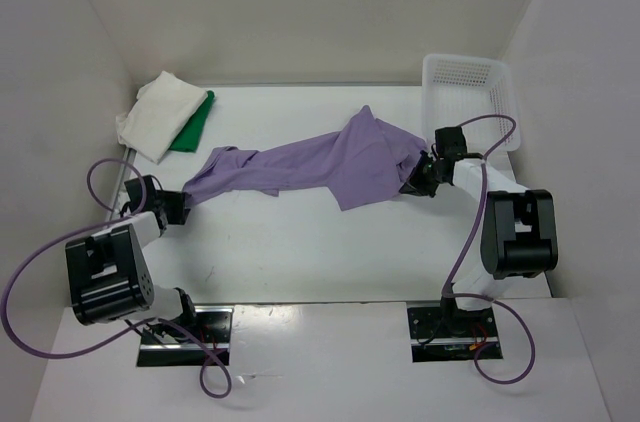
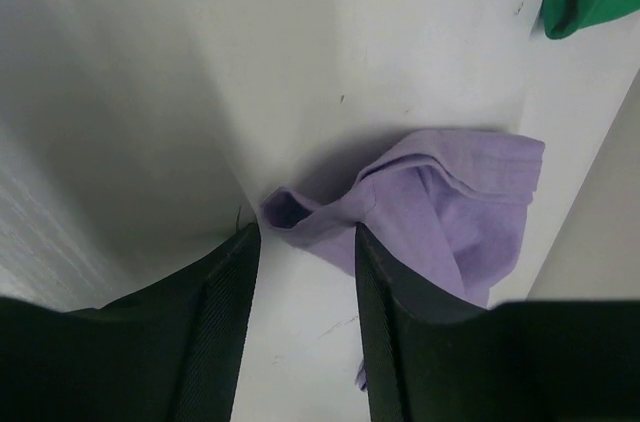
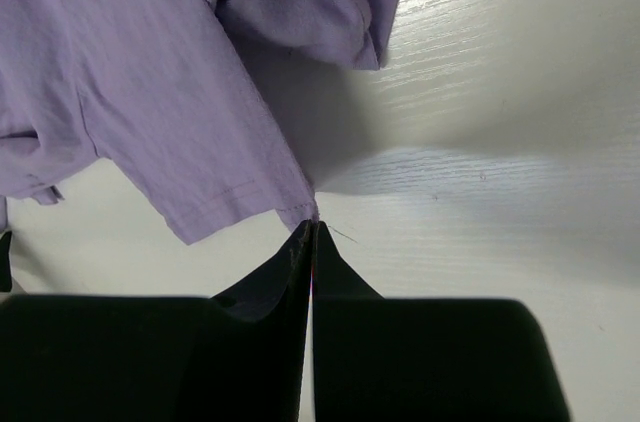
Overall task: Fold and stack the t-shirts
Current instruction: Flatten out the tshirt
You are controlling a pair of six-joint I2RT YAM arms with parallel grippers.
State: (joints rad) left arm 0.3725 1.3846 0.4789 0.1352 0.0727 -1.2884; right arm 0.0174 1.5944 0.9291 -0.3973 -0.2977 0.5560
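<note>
The white shirt (image 1: pixel 152 118) and green shirt (image 1: pixel 196 123) sit piled, while the purple shirt (image 1: pixel 310 167) lies unfolded, right hand (image 3: pixel 312 229) clamped on its hem, left hand (image 2: pixel 307 234) still open around its other end.

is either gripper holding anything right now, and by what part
The right gripper is pinched shut on a hem corner of the purple shirt. The left gripper is open, holding nothing.

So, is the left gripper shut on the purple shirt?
No, the left gripper stands open, the purple shirt lying unclamped at its fingertips.
</note>
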